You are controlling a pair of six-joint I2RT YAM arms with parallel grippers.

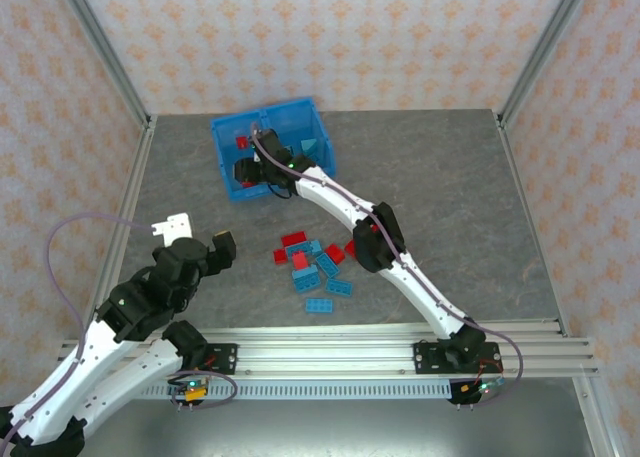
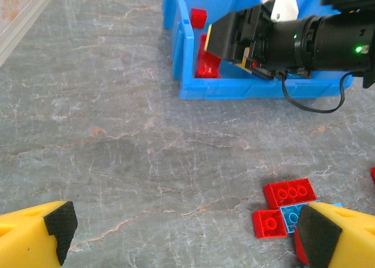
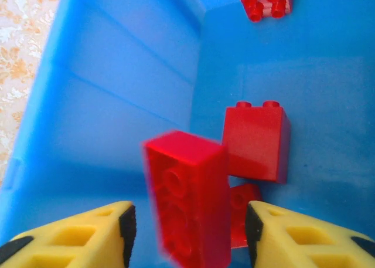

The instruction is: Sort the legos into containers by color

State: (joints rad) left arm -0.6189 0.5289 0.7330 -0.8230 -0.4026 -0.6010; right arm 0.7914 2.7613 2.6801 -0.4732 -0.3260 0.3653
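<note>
Several loose legos [image 1: 300, 260] (red, blue) just beside right arm [image 1: 375, 239]

Left end effector [image 2: 190, 231] spread wide; right end effector [image 3: 190, 230] slightly parted, arm outstretched.

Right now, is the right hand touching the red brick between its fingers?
Apart. Right wrist view: the blurred red brick sits between the pads of the right hand with a visible gap on each side, blue bin showing through.

Grey marbled tabletop [image 1: 450, 197], floral papered walls [image 1: 330, 37], aluminium corner posts [image 1: 105, 52]
</note>
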